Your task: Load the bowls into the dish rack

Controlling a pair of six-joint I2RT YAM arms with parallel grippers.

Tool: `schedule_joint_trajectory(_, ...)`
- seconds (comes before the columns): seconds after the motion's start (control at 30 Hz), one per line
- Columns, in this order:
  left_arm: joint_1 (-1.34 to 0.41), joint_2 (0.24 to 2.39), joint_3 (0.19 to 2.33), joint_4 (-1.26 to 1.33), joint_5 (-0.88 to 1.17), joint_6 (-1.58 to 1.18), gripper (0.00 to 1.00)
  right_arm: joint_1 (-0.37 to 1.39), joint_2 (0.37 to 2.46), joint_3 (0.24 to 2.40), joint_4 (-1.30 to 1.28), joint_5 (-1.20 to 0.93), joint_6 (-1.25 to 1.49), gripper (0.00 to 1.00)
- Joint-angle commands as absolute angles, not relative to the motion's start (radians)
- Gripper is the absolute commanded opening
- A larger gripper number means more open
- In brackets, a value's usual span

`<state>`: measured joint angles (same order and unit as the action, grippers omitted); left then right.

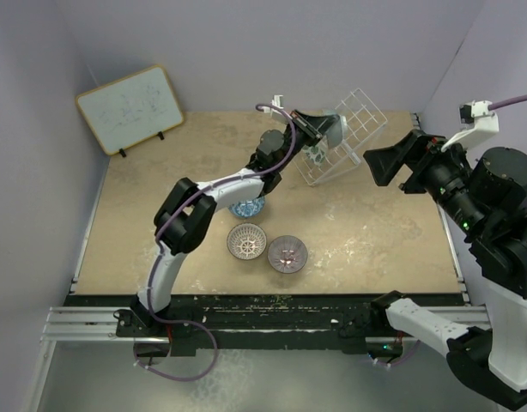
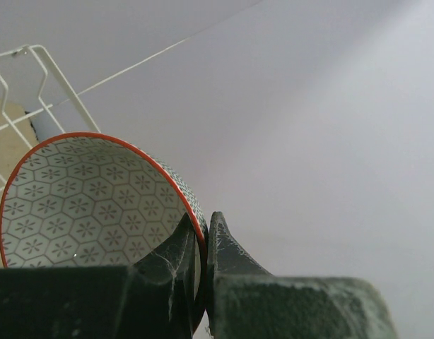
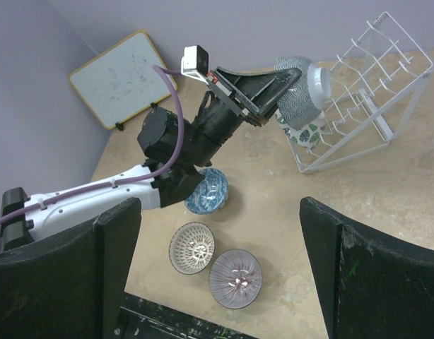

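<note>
Three round ceramic bowls sit on the tan surface (image 1: 375, 232) in the top view. A blue patterned bowl (image 1: 246, 208) lies partly under the left arm, a brown-and-white lattice bowl (image 1: 246, 241) sits nearer, and a pinkish-purple bowl (image 1: 287, 253) is just right of that. Farther off, the left tool (image 1: 319, 129) carries a fourth bowl up against the white wire-grid dish rack (image 1: 358, 120), which leans away to the far right. The right tool (image 1: 375, 165) hovers just right of the rack, jaws apart and holding nothing.

From the left wrist, the left tool (image 2: 205, 226) is clamped on the rim of a grey-white bowl with a hexagon-flower lining and red rim (image 2: 75, 205). One finger is inside and one outside. Rack wires (image 2: 40, 85) show past its far-left edge.

From the right wrist, that held bowl (image 3: 302, 92) lies on its side (dark scale pattern outside). Its foot points right into the rack (image 3: 372, 99) and its mouth faces back along the left arm. A green-and-white bowl (image 3: 305, 134) sits in the rack's lowest row, just beneath it. The free slots lie right of and above the held bowl, so it likely has to go in edge-on between the prongs. The three loose bowls look nearer the left arm.
</note>
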<state>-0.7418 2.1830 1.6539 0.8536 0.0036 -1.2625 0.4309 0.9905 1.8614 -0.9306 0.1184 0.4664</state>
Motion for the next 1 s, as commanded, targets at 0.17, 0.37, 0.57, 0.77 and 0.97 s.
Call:
schedule_joint_trajectory(0.17, -0.727, 2.303, 1.730, 1.232, -0.131, -1.436, 0.00, 0.426, 1.001, 1.896, -0.924, 0.150, 0.424, 0.96)
schedule_joint_trajectory(0.37, -0.728, 2.388, 1.768, 1.334, -0.176, -1.502, 0.00, 0.427, 1.012, 1.915, -0.945, 0.153, 0.410, 0.96)
schedule_joint_trajectory(0.57, -0.727, 2.411, 1.787, 1.359, -0.188, -1.502, 0.00, 0.426, 1.004, 1.894, -0.946, 0.160, 0.405, 0.97)
schedule_joint_trajectory(0.77, -0.728, 2.460, 1.806, 1.384, -0.213, -1.552, 0.00, 0.426, 1.000, 1.885, -0.945, 0.159, 0.402, 0.97)
schedule_joint_trajectory(0.97, -0.727, 2.467, 1.811, 1.373, -0.219, -1.557, 0.00, 0.427, 1.004, 1.885, -0.948, 0.161, 0.399, 0.97)
